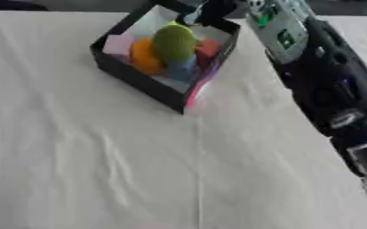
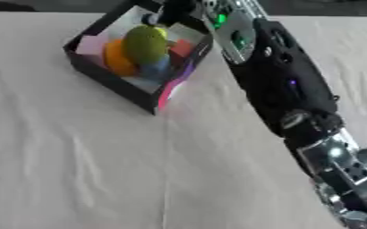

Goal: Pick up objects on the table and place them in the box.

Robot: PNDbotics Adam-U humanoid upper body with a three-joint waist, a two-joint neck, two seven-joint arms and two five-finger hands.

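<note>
A white cloth [image 1: 139,170] covers the whole table, with soft folds and one long crease running down the middle toward the near edge. Along the far edge there is only a dark strip of the room, too dim to make out. At the far left-middle of the cloth sits a black box [image 1: 132,76], turned so one corner points at us. Inside it are a pale pink thing [image 1: 117,44] on the left, an orange thing [image 1: 143,57] next to it, a big green round thing [image 1: 174,42] on top in the middle, something blue [image 1: 182,69] under the green one, and a red thing [image 1: 208,48] on the right. They are all packed close and touching. A bright pink edge [image 1: 198,91] shows along the box's right side. Further right, the right arm [image 2: 284,85] comes in from the lower right corner and stretches up across the cloth to the far side of the box. It is black, with a silver part that has small green lights. The right hand [image 2: 164,13] is over the far corner of the box, but it is dark and blurry, so I cannot tell if its fingers are wide or closed.
</note>
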